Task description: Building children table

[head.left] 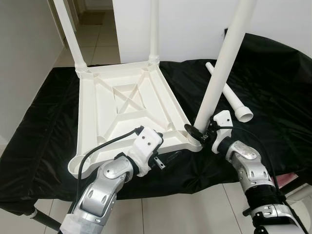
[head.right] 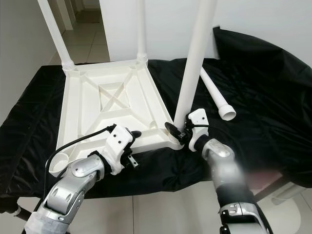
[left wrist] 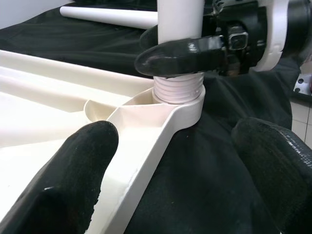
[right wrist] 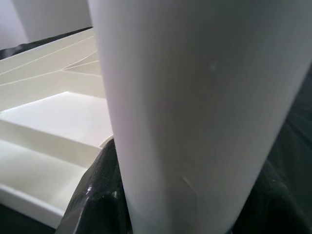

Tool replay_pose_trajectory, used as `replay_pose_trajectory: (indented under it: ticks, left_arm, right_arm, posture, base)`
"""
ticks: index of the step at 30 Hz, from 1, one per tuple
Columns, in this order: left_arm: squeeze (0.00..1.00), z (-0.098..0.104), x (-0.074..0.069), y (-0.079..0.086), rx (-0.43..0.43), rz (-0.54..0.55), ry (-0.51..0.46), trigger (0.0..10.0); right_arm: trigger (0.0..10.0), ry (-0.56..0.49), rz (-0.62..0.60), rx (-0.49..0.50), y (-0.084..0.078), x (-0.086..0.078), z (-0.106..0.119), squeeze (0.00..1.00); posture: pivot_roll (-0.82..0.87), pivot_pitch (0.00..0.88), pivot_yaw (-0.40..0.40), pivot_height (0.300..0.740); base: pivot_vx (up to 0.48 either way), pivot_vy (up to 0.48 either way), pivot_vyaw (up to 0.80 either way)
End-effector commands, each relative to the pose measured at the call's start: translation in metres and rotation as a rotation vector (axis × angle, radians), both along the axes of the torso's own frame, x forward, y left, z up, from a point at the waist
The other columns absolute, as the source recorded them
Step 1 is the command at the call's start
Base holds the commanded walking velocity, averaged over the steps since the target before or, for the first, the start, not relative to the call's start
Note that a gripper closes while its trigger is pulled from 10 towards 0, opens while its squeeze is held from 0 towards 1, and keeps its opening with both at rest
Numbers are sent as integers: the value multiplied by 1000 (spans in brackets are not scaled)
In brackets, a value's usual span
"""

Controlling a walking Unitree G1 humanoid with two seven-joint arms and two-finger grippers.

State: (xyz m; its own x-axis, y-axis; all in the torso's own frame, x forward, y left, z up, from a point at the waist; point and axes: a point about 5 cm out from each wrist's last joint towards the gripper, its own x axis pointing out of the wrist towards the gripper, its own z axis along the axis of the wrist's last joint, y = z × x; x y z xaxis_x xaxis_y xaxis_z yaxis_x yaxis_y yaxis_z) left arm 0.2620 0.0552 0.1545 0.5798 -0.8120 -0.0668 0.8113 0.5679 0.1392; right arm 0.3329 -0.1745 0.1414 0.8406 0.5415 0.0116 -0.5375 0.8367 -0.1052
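- The white plastic tabletop (head.left: 124,105) lies upside down on the worktop (head.left: 273,87), which is covered with a black cloth (head.left: 48,112).
- Two white legs stand upright in the far corners: the far left leg (head.left: 68,34) and the far right leg (head.left: 154,29).
- A third leg (head.left: 222,63) stands in the near right corner socket (left wrist: 178,100), leaning a little to the right.
- The right gripper (head.left: 200,131) is at the base of this third leg, just above the socket. Its black fingers (left wrist: 180,53) are clamped on the leg.
- The left gripper (left wrist: 175,165) is at the near edge of the tabletop, to the left of that socket. Its fingers (left wrist: 73,175) are apart; one is over the white rim and the other over the black cloth.
- A fourth leg (head.left: 229,92) lies loose on the cloth, to the right of the tabletop and apart from it.
- The near left corner socket (head.left: 77,163) has no leg in it.
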Motion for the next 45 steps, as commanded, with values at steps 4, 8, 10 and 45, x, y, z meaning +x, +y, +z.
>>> replay_pose_trajectory:
  ticks: [4, 8, 10, 45]
  left_arm:
    - [0, -1, 1, 2, 11, 50, -4, 10000]
    - [0, -1, 1, 3, 13, 48, -2, 10000]
    - [0, -1, 1, 3, 14, 48, -2, 10000]
    - [0, -1, 3, 0, 9, 49, -14, 10000]
  right_arm:
    - [10000, 85, -128, 52, 3, -3, -17, 0]
    - [10000, 100, -240, 100, 6, -3, -17, 0]
    - [10000, 104, -267, 107, 6, -3, -17, 0]
    - [10000, 74, -553, 316, 64, -14, -4, 1000]
  posture:
    - [-44, 20, 29, 740]
    - [-44, 23, 34, 740]
    - [-44, 23, 34, 740]
    - [-30, 0, 17, 740]
  base:
    - [0, 0, 0]
    - [0, 0, 0]
    - [0, 0, 0]
    - [0, 0, 0]
